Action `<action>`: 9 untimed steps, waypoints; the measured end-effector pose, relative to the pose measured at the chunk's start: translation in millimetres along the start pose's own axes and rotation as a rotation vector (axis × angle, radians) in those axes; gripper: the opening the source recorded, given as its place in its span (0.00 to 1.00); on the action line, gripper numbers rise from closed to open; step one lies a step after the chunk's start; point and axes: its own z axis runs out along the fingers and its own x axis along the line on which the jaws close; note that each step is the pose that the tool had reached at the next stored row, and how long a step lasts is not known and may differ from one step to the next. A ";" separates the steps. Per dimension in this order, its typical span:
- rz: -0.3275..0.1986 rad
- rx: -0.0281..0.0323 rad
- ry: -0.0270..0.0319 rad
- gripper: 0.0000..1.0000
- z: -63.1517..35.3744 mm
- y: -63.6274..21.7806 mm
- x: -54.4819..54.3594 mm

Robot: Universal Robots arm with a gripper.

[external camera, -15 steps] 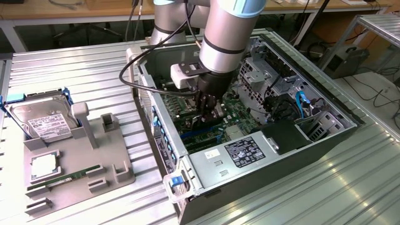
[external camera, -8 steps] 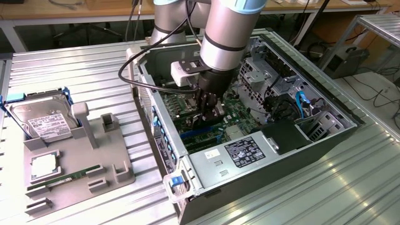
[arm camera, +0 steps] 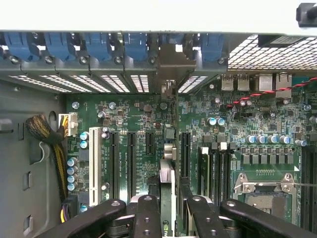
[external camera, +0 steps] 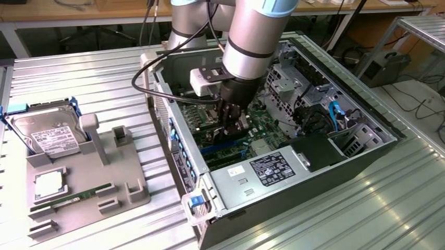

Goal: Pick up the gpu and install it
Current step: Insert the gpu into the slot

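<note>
The gripper [external camera: 233, 125] is deep inside the open computer case [external camera: 361, 156], low over the motherboard [arm camera: 133, 119]. In the wrist view the jaws are closed on the gpu [arm camera: 167, 168], which stands on its edge between the two fingers [arm camera: 146, 218] and is seen as a thin vertical card. Its long axis runs straight away from the jaws toward the row of blue slot clips [arm camera: 99, 47] at the back wall of the case, and its metal bracket end [arm camera: 171, 64] is already up against the slot opening there. The card is in line with the black expansion slots [arm camera: 131, 163], between the slot on its one side and the slot [arm camera: 184, 158] on its other side; I cannot tell if its lower edge is fully seated. In the exterior view the case lies on a ribbed metal counter [external camera: 90, 83]. On the exterior view's left stands a grey holder tray [external camera: 104, 177] with a silver hard drive [external camera: 49, 133] and a thin green memory stick [external camera: 73, 199]. Room around the card is tight, with a cable bundle [arm camera: 47, 144] near.
</note>
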 end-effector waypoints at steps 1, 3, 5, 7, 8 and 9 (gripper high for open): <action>0.001 -0.0001 -0.0001 0.26 0.1 0.0 0.0; 0.001 -0.0001 -0.0005 0.26 0.3 -0.7 0.3; 0.002 0.0000 -0.0004 0.26 0.3 -1.1 1.3; 0.002 0.0001 -0.0003 0.26 0.4 -1.3 2.1; 0.002 0.0000 -0.0002 0.26 0.4 -1.3 2.1; 0.002 0.0000 -0.0001 0.26 0.4 -1.3 2.2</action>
